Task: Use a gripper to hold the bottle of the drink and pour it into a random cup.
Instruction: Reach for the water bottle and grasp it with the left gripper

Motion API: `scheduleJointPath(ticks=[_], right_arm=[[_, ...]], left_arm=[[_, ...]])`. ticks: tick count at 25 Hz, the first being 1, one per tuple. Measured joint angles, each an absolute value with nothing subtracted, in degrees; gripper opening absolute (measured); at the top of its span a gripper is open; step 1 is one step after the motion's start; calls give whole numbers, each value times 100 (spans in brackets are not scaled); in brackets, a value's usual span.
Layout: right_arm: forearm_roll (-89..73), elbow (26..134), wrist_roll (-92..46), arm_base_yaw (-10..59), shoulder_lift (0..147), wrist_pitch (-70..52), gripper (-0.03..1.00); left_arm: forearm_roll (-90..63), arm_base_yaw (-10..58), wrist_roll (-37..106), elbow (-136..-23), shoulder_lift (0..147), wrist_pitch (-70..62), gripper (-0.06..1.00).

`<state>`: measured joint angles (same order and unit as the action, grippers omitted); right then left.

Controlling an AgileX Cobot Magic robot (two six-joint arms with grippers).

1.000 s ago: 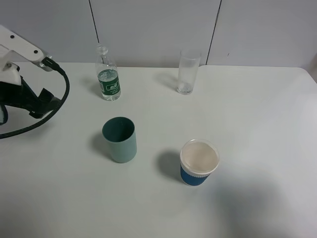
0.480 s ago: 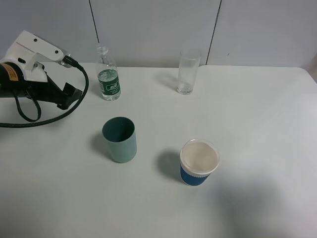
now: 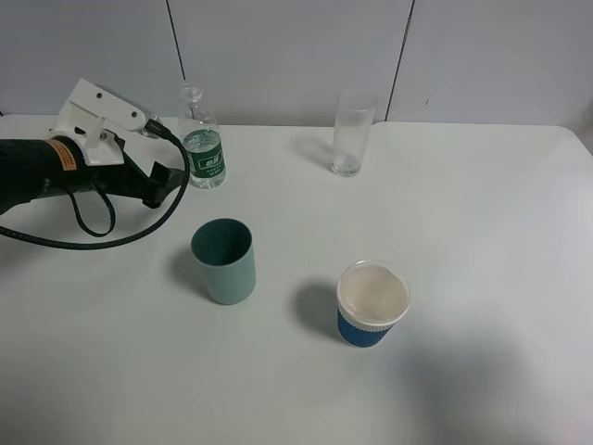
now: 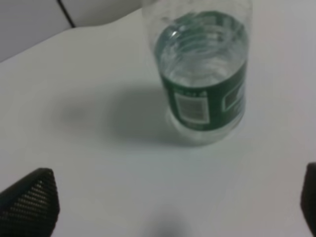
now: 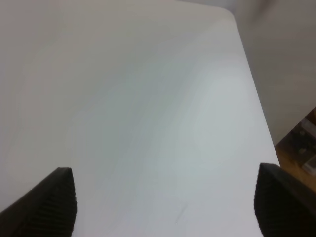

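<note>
- Since a second ago the left gripper (image 3: 165,183) has swung in, jaws wide and empty, just beside the bottle of the drink (image 3: 202,148), upright at the rear
- Approach step: next, straddle it and close
- Rightward, the cup (image 3: 351,134) stands well apart

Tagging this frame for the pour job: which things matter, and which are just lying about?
In the job:
left claw, open, close to the bottle
bottle, uncapped, upright
tall clear glass

Lying about:
green cup
blue-sleeved paper cup
</note>
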<state>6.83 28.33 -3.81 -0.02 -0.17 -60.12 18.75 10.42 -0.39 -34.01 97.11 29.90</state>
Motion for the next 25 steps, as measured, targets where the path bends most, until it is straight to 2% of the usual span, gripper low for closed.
scheduleJointPath(ticks=[12,25], right_arm=[[683,2833,-381,-2,-17,-6012,74],[683,2833,-381,-2,-17,-6012,74]], left_arm=[[2601,1042,-831,-4141,10613,3876,99],[2620,1042,-1113,-4696,11454,4563,99]])
